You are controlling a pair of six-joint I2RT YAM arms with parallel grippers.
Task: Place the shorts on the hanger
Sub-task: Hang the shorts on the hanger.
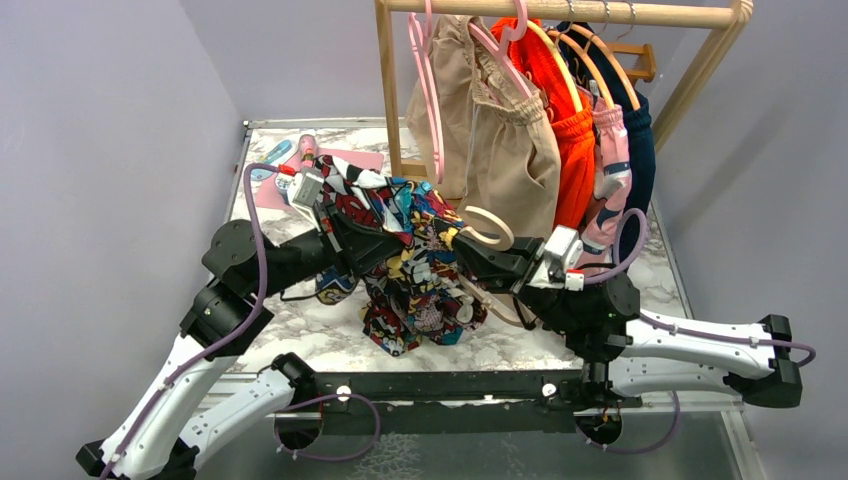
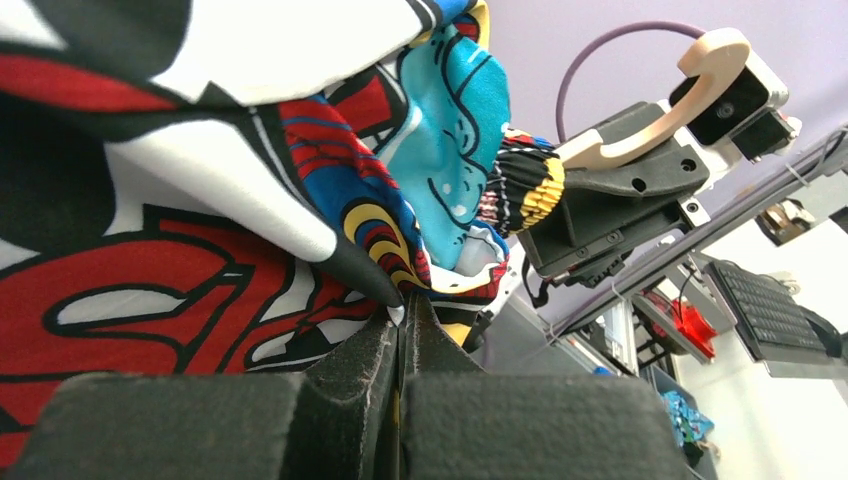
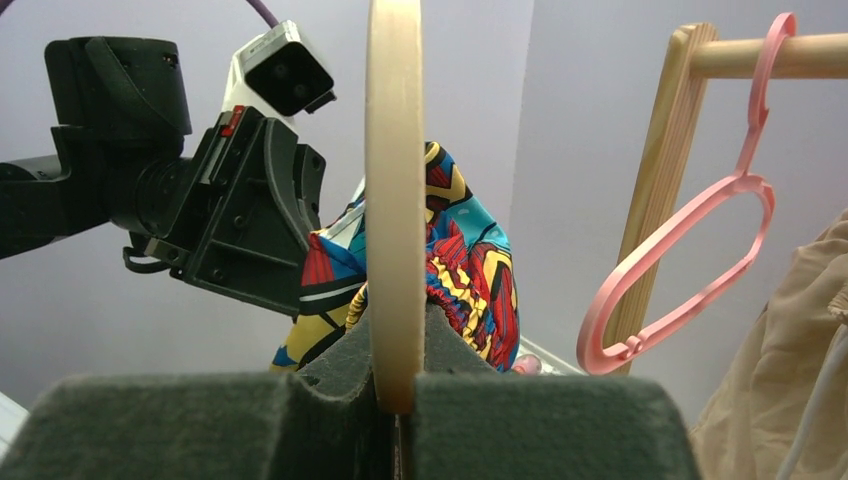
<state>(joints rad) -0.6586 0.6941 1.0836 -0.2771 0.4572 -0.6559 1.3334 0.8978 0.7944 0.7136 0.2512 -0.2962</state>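
The comic-print shorts hang bunched above the middle of the marble table, between my two grippers. My left gripper is shut on an edge of the shorts; in the left wrist view the fabric is pinched at the fingertips. My right gripper is shut on the cream hanger just below its hook, and part of the frame shows under the shorts. In the right wrist view the hanger stands edge-on between the jaws, with the shorts right behind it. The hook also shows in the left wrist view.
A wooden clothes rack stands at the back with pink hangers, beige shorts, an orange garment and darker clothes. A pink hanger hangs close on the right in the right wrist view. Small items lie at the table's back left.
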